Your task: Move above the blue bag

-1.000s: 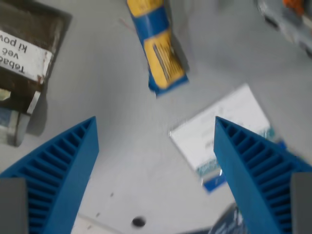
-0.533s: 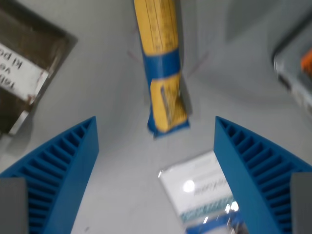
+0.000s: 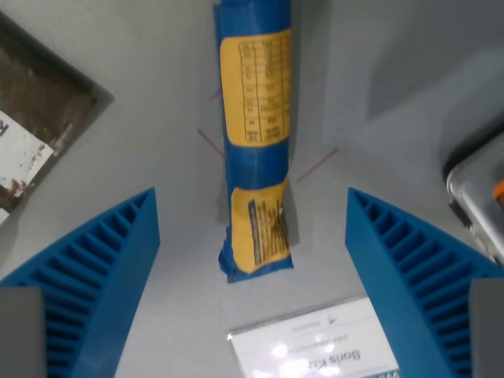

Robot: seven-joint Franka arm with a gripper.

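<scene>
The blue bag (image 3: pixel 253 134) with yellow label panels lies lengthwise on the grey table, running from the top edge of the wrist view down to its middle. My gripper (image 3: pixel 252 236) hangs above it, open and empty. Its two blue ribbed fingers (image 3: pixel 94 276) stand wide apart at the view's lower left and lower right, and the bag's near end lies between them.
A dark brown packet (image 3: pixel 39 126) with a white label lies at the wrist view's upper left. A white card in a clear sleeve (image 3: pixel 315 346) lies at the bottom centre. A shiny metal-edged object (image 3: pixel 480 197) shows at the right edge. Red marks cross the table beside the bag.
The camera has moved forward along the table: the blue bag has slid down to the centre of the view, the white card has dropped to the bottom edge, and the brown packet has shifted left.
</scene>
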